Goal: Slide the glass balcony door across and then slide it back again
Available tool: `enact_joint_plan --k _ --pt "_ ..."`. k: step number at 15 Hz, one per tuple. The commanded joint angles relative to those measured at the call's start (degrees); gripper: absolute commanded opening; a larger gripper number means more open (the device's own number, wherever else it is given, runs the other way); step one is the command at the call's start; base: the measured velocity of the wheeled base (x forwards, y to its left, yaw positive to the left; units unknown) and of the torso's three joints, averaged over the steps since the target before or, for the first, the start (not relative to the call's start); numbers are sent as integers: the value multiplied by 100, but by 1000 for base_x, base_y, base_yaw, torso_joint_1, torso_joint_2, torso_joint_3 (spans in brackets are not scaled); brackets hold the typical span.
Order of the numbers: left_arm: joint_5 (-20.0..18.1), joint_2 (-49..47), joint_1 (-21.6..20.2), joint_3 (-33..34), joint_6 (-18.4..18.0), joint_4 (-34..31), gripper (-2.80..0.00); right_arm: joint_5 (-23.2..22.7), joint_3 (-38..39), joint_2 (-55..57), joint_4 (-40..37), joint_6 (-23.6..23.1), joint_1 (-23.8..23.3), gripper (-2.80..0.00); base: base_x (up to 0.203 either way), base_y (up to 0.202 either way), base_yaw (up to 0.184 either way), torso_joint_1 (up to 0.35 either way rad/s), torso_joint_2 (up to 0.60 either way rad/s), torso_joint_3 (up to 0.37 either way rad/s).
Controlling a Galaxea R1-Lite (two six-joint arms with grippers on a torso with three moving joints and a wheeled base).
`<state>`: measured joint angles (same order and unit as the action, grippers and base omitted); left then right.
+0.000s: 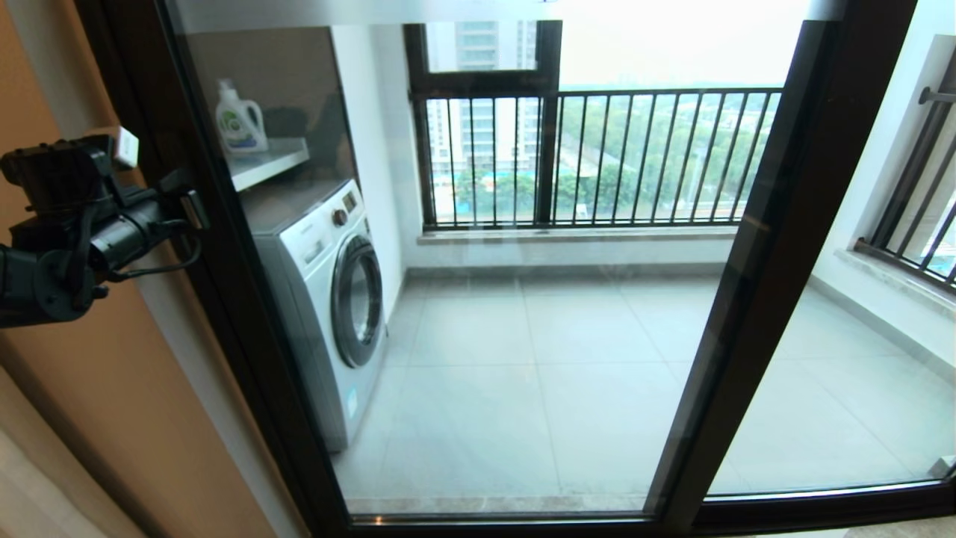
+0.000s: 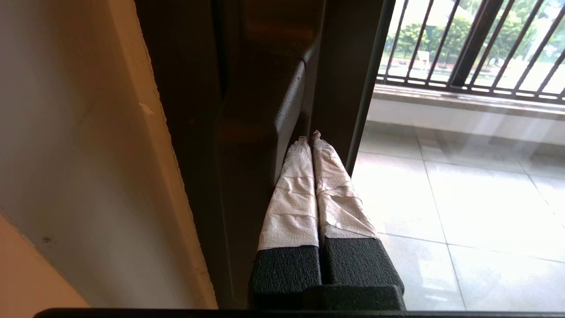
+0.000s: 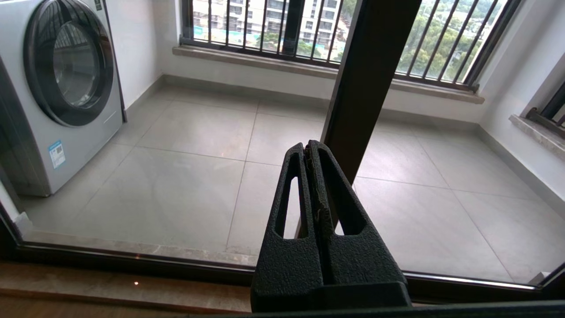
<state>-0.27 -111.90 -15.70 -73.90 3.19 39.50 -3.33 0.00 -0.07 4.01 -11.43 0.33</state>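
The glass balcony door [image 1: 523,336] fills the head view, its dark left upright [image 1: 224,246] standing next to the tan wall. A small dark lever handle [image 2: 287,106] sits on that upright. My left gripper [image 1: 196,209] reaches in from the left at handle height. Its tape-wrapped fingers [image 2: 293,185] are shut, nothing between them, and the left gripper [image 2: 310,137] rests its tips against the side of the handle, on the glass side. My right gripper [image 3: 306,148] is shut and empty, low in front of the door's right upright [image 3: 366,88], and out of the head view.
A second dark-framed glass panel [image 1: 836,388] lies right of the slanting upright [image 1: 754,284]. Behind the glass are a washing machine [image 1: 328,299], a detergent bottle [image 1: 240,119] on a shelf [image 1: 269,161], a black-barred railing [image 1: 597,157] and a tiled floor. The tan wall [image 1: 112,388] is on the left.
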Motion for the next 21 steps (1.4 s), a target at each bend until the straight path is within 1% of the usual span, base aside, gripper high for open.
enact_joint_plan --k 1,3,4,6,8,10,12,15,18,19,21 --pt "36 -24 -11 -72 8 39 -280 -1 70 7 3 -8 2 -280 0 0 0 0 0 0" --pt "28 161 35 -58 14 -19 -280 -10 70 7 3 -8 2 -280 0 0 0 0 0 0" --pt "26 337 172 32 20 -37 -280 -1 70 3 3 -8 2 -280 0 0 0 0 0 0" --pt "-4 742 538 348 23 -53 -280 -4 70 5 3 -8 2 -280 0 0 0 0 0 0" --pt "-70 1189 1069 733 28 -58 -280 -4 70 6 3 -8 2 -280 0 0 0 0 0 0" --pt "-85 1511 1379 1082 32 -72 -280 -8 70 6 3 -8 2 -280 0 0 0 0 0 0" --pt "-87 1806 1470 1441 45 -74 -280 -5 70 1 3 -8 2 -280 0 0 0 0 0 0" --pt "-138 2593 1479 2317 59 -71 -280 -1 70 7 3 -8 2 -280 0 0 0 0 0 0" --pt "-433 3864 1459 3244 131 -150 -280 -5 70 7 3 -8 2 -280 0 0 0 0 0 0" --pt "-540 4396 1456 3500 151 -313 -280 -1 70 7 3 -8 2 -280 0 0 0 0 0 0" --pt "-758 5590 1452 3832 277 -944 -280 -3 70 -1 3 -8 2 -280 0 0 0 0 0 0"
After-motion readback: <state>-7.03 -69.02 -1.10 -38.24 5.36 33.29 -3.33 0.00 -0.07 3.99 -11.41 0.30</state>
